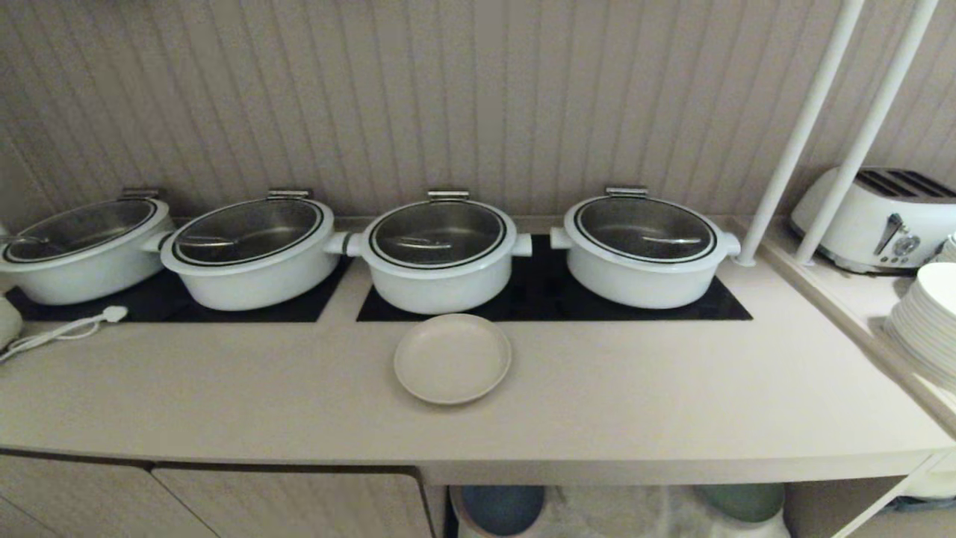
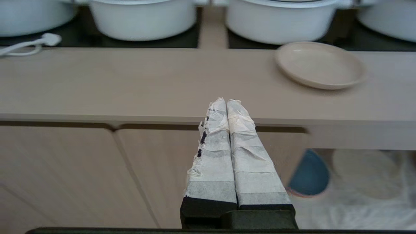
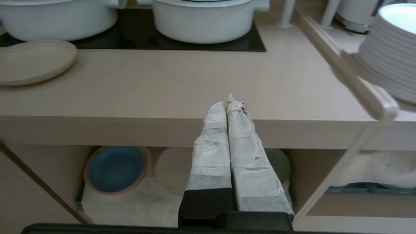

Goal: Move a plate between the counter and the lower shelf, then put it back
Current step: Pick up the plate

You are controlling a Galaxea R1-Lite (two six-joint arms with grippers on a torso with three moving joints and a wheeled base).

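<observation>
The plate (image 1: 452, 358) lies flat on the counter (image 1: 635, 403), just before the middle pot (image 1: 441, 254); both grippers — left gripper (image 2: 226, 103), right gripper (image 3: 227, 104) — hang below the counter's front edge, fingers pressed together, holding nothing; the plate sits between them, clearly nearer the left one.

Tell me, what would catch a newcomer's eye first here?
Probably the four white pots with glass lids, lined up on black hob panels at the back of the counter. In front of the third pot sits a lone beige plate. To the right, a white toaster stands behind stacked white plates.
</observation>
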